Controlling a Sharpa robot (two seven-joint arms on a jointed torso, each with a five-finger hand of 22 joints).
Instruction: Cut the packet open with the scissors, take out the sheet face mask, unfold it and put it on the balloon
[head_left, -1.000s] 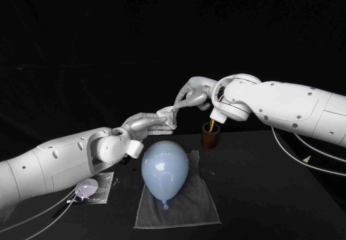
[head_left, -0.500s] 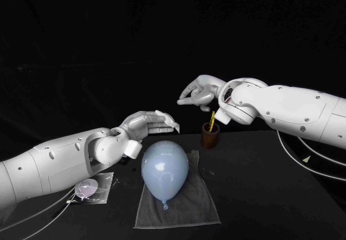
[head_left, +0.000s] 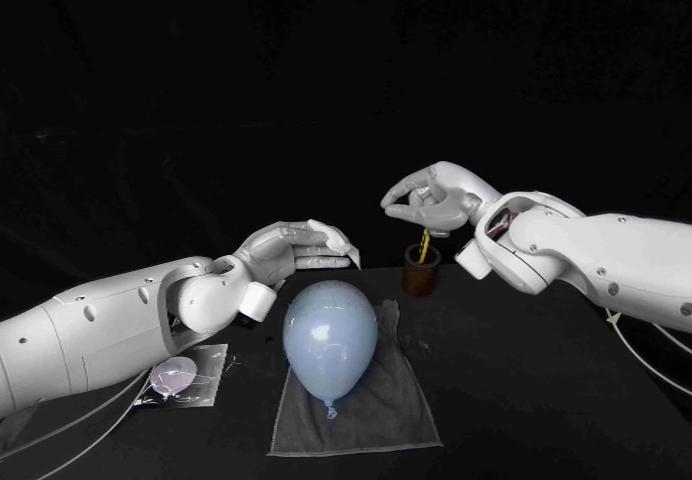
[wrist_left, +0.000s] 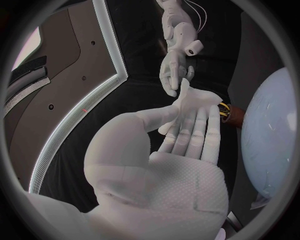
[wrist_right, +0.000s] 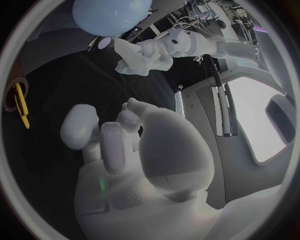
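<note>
Mask (head_left: 340, 244) sits pinched between the pressed-together fingers of your left hand (head_left: 289, 250), just above the balloon (head_left: 329, 335) (its folds are hard to make out). The right wrist view shows your right hand (wrist_right: 125, 150) curled in, empty.

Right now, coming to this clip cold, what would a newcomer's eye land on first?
The pale blue balloon lies on a grey towel in the middle of the black table. Just behind it, the raised left hand holds a folded white sheet face mask. The right hand hangs with fingers curled on nothing, near a brown cup.
</note>
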